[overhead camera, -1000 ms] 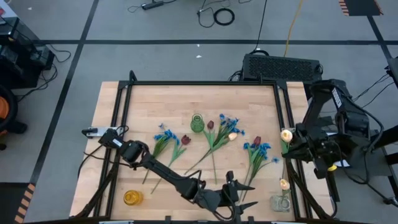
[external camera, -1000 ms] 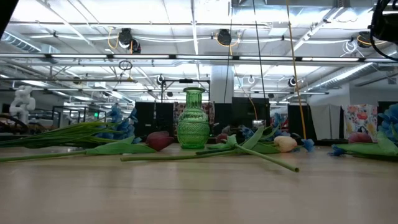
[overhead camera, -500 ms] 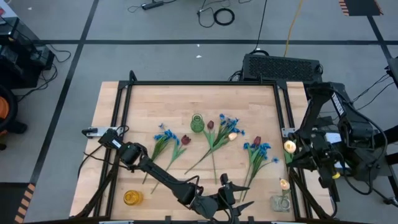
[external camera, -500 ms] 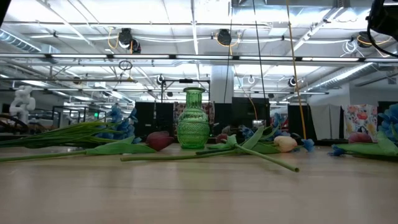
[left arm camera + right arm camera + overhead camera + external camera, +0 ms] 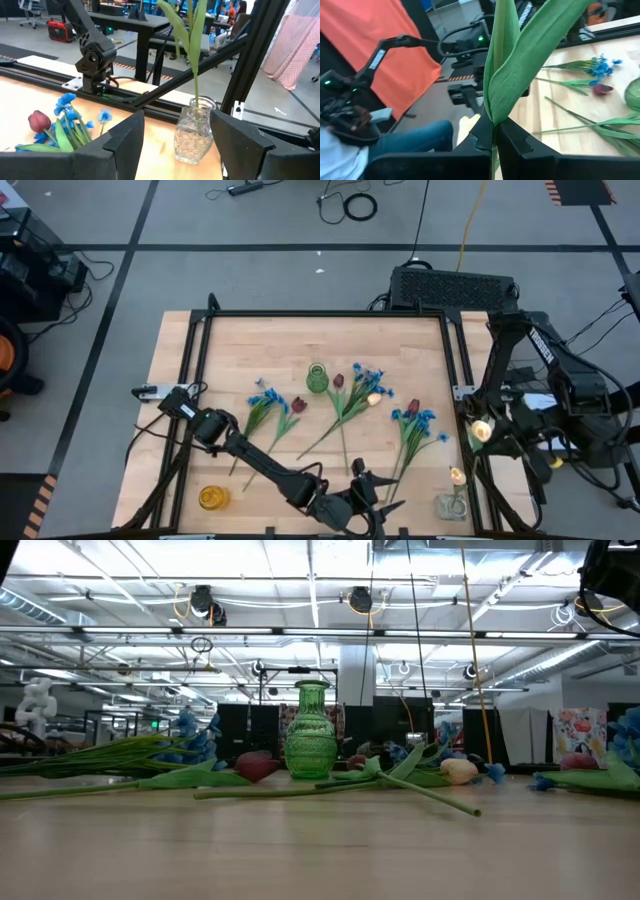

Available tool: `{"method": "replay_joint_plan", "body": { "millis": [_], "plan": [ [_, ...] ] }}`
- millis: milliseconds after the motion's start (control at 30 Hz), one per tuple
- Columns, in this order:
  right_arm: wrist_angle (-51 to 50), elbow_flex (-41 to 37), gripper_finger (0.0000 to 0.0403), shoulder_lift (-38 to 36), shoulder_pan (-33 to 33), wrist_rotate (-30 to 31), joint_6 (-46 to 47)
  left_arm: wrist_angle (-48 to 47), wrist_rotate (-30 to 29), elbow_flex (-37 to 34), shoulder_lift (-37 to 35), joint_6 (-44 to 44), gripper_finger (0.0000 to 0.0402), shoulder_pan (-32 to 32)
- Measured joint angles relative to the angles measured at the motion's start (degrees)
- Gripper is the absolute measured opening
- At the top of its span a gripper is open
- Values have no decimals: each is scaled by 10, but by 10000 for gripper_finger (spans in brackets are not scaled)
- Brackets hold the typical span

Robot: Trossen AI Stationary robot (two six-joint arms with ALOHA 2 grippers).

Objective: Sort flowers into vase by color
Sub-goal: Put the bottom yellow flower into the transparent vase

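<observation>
My right gripper (image 5: 492, 436) is shut on a cream-yellow tulip (image 5: 481, 430), off the table's right edge. The tulip's green leaves (image 5: 520, 55) rise past the fingers in the right wrist view. A clear vase (image 5: 452, 505) at the near right corner holds another cream-yellow tulip (image 5: 457, 475). My left gripper (image 5: 385, 492) is open and empty near the front edge, pointing at that clear vase (image 5: 195, 132). Blue blossoms (image 5: 265, 398), dark red tulips (image 5: 297, 405) and a cream tulip (image 5: 374, 399) lie flat mid-table, around a green vase (image 5: 317, 378). My right gripper pinches the tulip's thin stem (image 5: 493, 131) between its two fingers, just below where the leaves split off. The fingers lie across the stem. The tulip is lifted clear of the table, and its blossom shows beside the gripper in the high view.
A yellow vase (image 5: 213, 498) stands at the near left corner. Black frame rails (image 5: 462, 380) run along the table's right and left sides. In the low view the green vase (image 5: 311, 730) stands among lying stems. A person's legs (image 5: 420, 137) show beyond the table.
My right gripper has carried the cream-yellow tulip toward the table's near edge, along the right rail. It has stayed shut on the stem, and the blossom is now closer to the clear vase.
</observation>
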Motion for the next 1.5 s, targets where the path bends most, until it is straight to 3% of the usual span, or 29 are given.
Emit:
{"method": "replay_joint_plan", "body": {
  "millis": [267, 567, 1133, 1500],
  "plan": [
    [11, 0, 0, 31, 25, -1, -4, -9, 0, -3, 0, -14, 233, 2],
    [113, 0, 0, 88, 25, 32, -104, -11, 0, -3, 0, -15, 233, 11],
    [177, 0, 0, 177, 25, 85, -112, -11, 0, -3, 0, -15, 233, 16],
    [168, 0, 0, 226, 11, 90, -100, -11, 0, -3, 0, -15, 233, 18]
  ]
}}
